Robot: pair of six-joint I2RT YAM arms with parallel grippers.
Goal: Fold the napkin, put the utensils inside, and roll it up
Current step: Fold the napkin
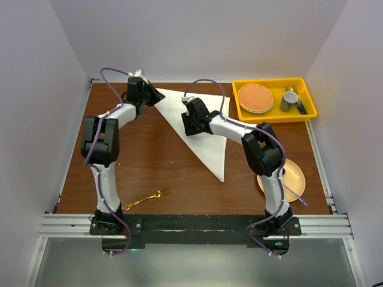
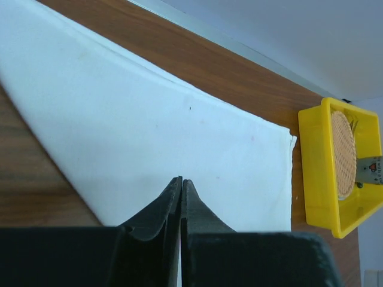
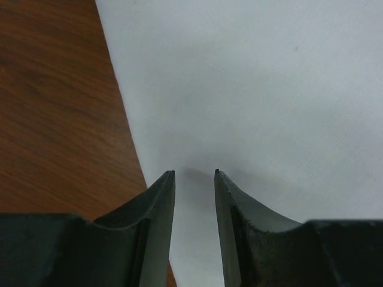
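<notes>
The napkin [image 1: 206,152] lies folded into a triangle on the far middle of the table [image 1: 149,161]. The left gripper [image 2: 181,179] sits at its far-left corner, fingers clenched together; I cannot tell whether cloth is pinched. The right gripper [image 3: 194,172] hovers over its slanted edge, fingers parted and empty. The fork [image 1: 145,198] lies near the front-left edge, well apart.

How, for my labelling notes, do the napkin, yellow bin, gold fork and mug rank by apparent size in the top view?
1. napkin
2. yellow bin
3. gold fork and mug: not ranked, since the fork looks longer and the mug bulkier.
</notes>
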